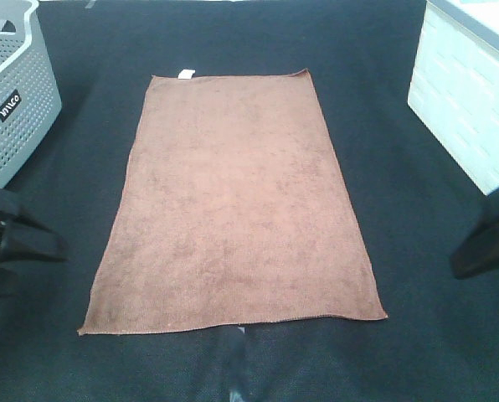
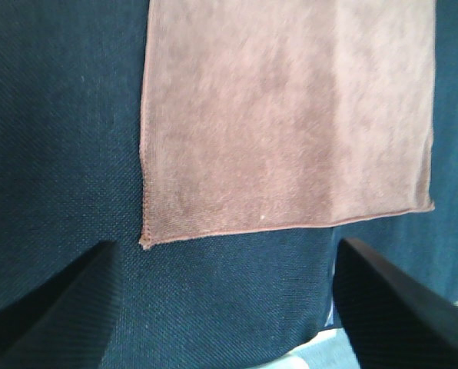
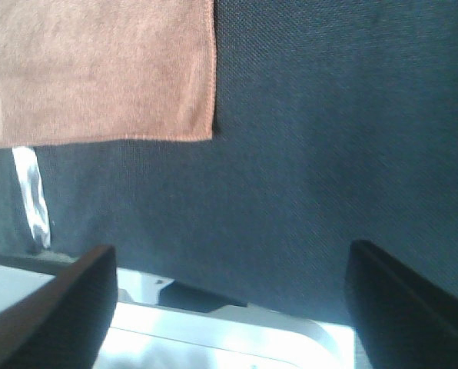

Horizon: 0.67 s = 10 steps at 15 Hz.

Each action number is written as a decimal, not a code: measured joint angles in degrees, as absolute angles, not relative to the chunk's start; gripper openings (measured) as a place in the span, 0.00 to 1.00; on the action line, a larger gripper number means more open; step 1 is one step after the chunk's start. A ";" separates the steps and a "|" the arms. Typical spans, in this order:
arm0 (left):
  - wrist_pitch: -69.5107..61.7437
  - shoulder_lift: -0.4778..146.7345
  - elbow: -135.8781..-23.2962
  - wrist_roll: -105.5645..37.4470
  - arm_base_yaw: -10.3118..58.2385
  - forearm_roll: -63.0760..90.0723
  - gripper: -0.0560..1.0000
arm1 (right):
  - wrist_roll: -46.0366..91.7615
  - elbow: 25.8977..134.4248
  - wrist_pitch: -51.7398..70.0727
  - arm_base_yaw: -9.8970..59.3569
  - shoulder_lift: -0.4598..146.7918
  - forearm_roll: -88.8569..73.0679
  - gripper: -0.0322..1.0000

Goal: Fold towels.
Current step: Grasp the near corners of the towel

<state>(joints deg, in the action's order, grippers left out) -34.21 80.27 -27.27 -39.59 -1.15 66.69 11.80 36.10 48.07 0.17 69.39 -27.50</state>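
Note:
The reddish-brown towel (image 1: 233, 201) lies flat and fully spread on the dark cloth-covered table, its long side running away from me. A small white tag (image 1: 184, 74) sits on its far short edge. My left gripper (image 1: 19, 239) is open and empty, to the left of the towel's near left corner (image 2: 146, 242). My right gripper (image 1: 484, 243) is open and empty, to the right of the towel. The left wrist view shows the towel (image 2: 290, 115) beyond the open fingers (image 2: 52, 315). The right wrist view shows the near right corner (image 3: 206, 131) beyond the open fingers (image 3: 402, 307).
A grey perforated basket (image 1: 11, 92) stands at the back left. A white basket (image 1: 467, 100) stands at the back right. A strip of white tape (image 3: 31, 196) lies on the table near the towel's front edge; the table's front edge (image 3: 214, 323) is close behind the grippers.

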 joint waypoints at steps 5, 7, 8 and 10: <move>-34.09 90.76 -27.33 -53.80 -1.15 79.87 0.74 | 18.45 36.10 40.62 0.17 79.64 -32.72 0.77; -33.98 96.54 -27.44 -62.45 -1.15 87.49 0.74 | 23.15 36.10 37.13 0.17 85.43 -37.99 0.77; -33.98 98.84 -27.44 -65.78 -1.15 90.81 0.74 | 26.18 36.10 36.27 0.17 87.61 -40.85 0.77; -33.92 103.53 -28.88 -71.16 0.52 94.60 0.74 | 34.32 36.15 35.18 0.17 91.85 -47.96 0.77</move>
<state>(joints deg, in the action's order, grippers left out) -33.92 103.53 -28.88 -71.16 0.52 94.60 34.32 36.15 35.18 0.17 91.85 -47.96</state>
